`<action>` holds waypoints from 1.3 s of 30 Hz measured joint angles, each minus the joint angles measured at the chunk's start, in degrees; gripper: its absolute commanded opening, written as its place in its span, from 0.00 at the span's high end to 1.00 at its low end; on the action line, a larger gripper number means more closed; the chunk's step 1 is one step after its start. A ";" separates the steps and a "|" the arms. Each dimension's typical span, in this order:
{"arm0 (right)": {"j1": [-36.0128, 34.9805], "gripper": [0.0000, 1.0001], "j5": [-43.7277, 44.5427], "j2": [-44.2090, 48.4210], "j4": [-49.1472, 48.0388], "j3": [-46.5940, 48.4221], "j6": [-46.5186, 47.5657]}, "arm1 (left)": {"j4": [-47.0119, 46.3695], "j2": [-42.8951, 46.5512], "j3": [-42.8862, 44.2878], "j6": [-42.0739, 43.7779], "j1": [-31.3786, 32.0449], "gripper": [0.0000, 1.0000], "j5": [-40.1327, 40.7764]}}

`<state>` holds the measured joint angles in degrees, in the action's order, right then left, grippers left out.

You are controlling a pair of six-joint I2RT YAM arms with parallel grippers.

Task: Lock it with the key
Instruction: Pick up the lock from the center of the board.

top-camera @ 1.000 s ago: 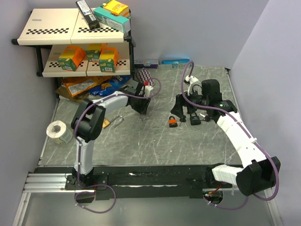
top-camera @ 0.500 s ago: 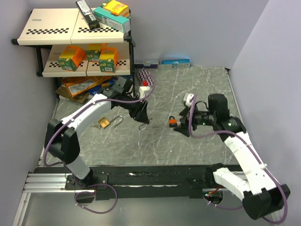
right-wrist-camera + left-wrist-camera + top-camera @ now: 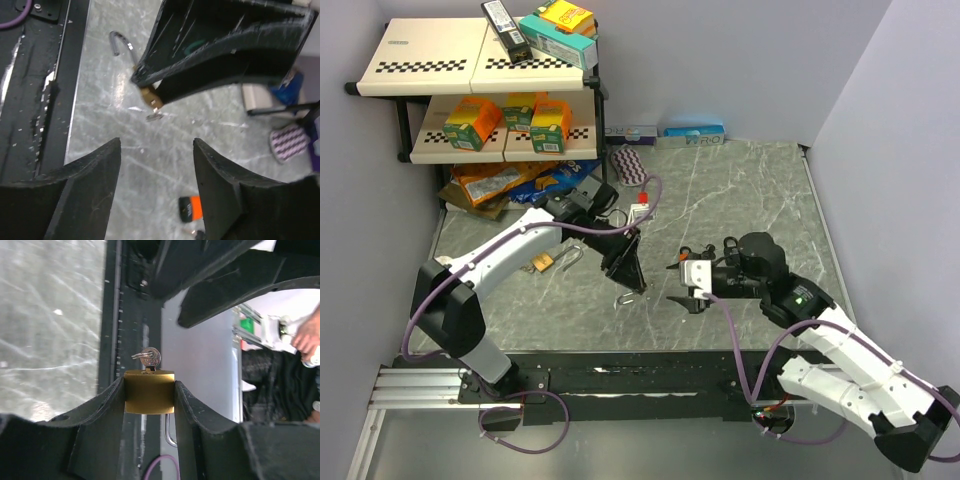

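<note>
Above the table (image 3: 740,190) my left gripper (image 3: 149,387) clamps the padlock (image 3: 149,399); my open, empty right gripper (image 3: 156,142), misaligned, could dislodge its key (image 3: 148,359).

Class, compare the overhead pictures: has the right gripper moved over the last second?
Yes. The right gripper has come down the view, nearer the black base rail at the table's near edge.
</note>
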<state>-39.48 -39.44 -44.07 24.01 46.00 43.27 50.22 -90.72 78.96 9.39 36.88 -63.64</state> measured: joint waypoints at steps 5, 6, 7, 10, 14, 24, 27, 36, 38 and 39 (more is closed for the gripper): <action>-3.76 0.41 1.51 -0.81 -2.93 -0.39 0.96 | 0.57 0.13 -0.55 -0.02 1.29 0.99 -1.99; -4.28 0.42 1.49 -1.05 -3.37 -0.39 0.94 | 0.59 0.15 -0.68 -0.02 1.38 0.99 -2.27; -4.72 0.42 1.49 -1.22 -3.61 -0.39 0.92 | 0.57 0.15 -0.85 -0.07 1.49 0.99 -2.51; -6.47 0.43 1.46 -1.92 -3.93 -0.39 0.92 | 0.44 0.15 -0.94 -0.24 1.70 0.99 -2.82; -8.52 0.44 1.33 -2.80 -3.98 -0.39 0.87 | 0.24 0.15 -0.94 -0.59 1.84 0.99 -3.21; -12.09 0.52 2.47 -5.66 -7.06 -0.57 -0.31 | 0.35 0.15 -0.94 -0.57 2.86 0.99 -3.98; -12.35 0.55 2.75 -5.77 -7.72 -0.83 -0.09 | 0.50 0.15 -0.94 -0.46 2.97 0.99 -4.20; -13.64 0.60 3.63 -6.05 -8.09 -1.51 2.32 | 2.38 0.15 -0.87 0.87 2.99 0.99 -5.49; -13.70 0.65 4.02 -6.10 -8.11 -1.53 2.91 | 3.02 0.15 -0.83 1.36 3.02 0.99 -5.68; -13.75 0.69 4.17 -6.12 -8.13 -1.55 3.10 | 3.19 0.15 -0.83 1.53 3.02 0.99 -5.77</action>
<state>-53.23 -35.27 -50.19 15.88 44.45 46.37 53.41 -90.56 78.13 10.92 39.90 -69.41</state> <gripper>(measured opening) 0.393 0.436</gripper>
